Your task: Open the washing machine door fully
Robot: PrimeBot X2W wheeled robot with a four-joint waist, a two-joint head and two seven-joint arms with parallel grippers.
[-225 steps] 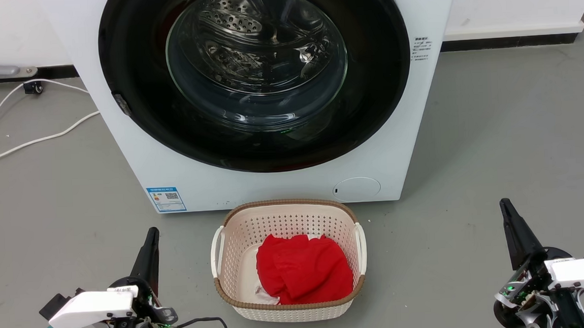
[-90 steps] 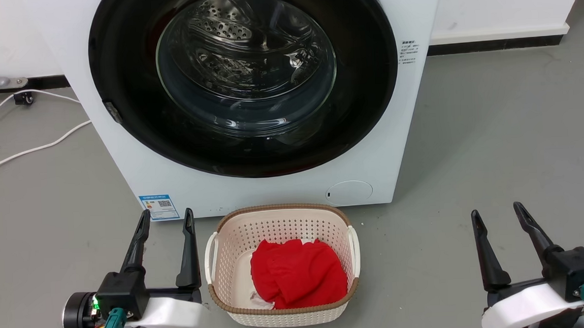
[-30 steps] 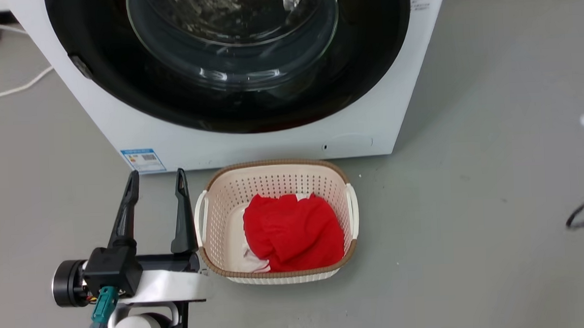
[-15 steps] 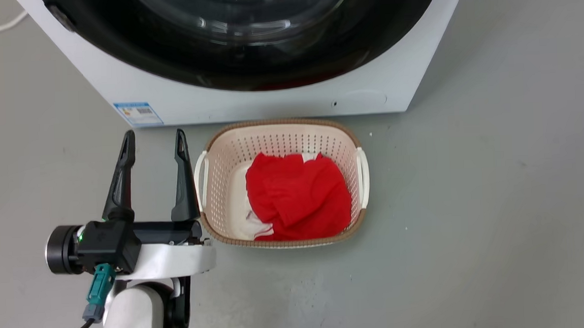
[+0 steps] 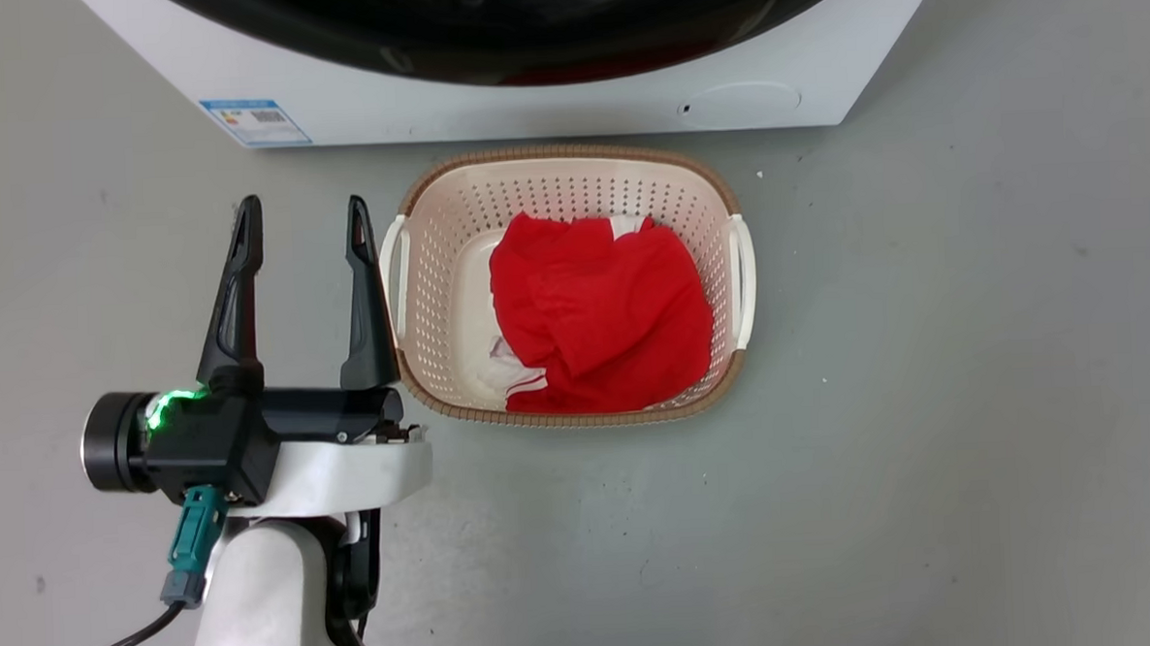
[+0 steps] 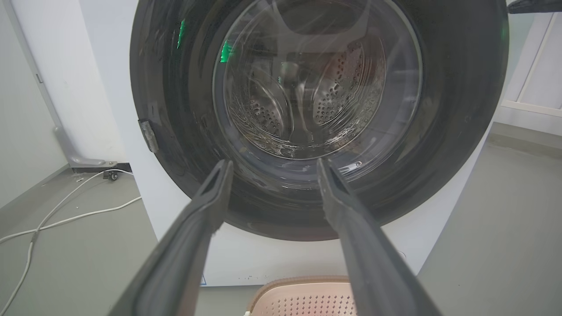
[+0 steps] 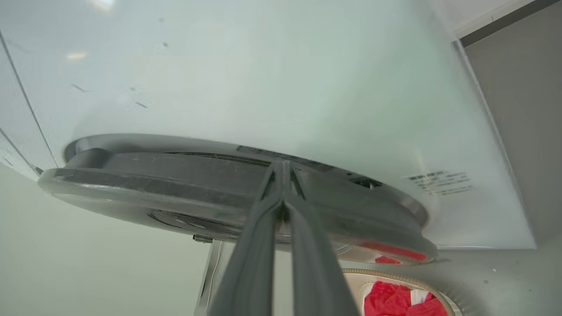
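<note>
Black and shiny, the washing machine door point(image 6: 461, 109) stands slightly ajar on the white washing machine point(image 5: 527, 111). The left gripper point(image 5: 304, 209) holds its fingers wide, just beside a basket point(image 5: 568, 152). The right gripper point(image 7: 284, 166) has its fingers pressed together, tips at the door's edge.

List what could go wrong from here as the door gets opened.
1. The right gripper, shut, has only its tips at the glossy rim of the door; they may slip off.
2. The left gripper points, open, at the door's front; the swinging door might strike it.
</note>
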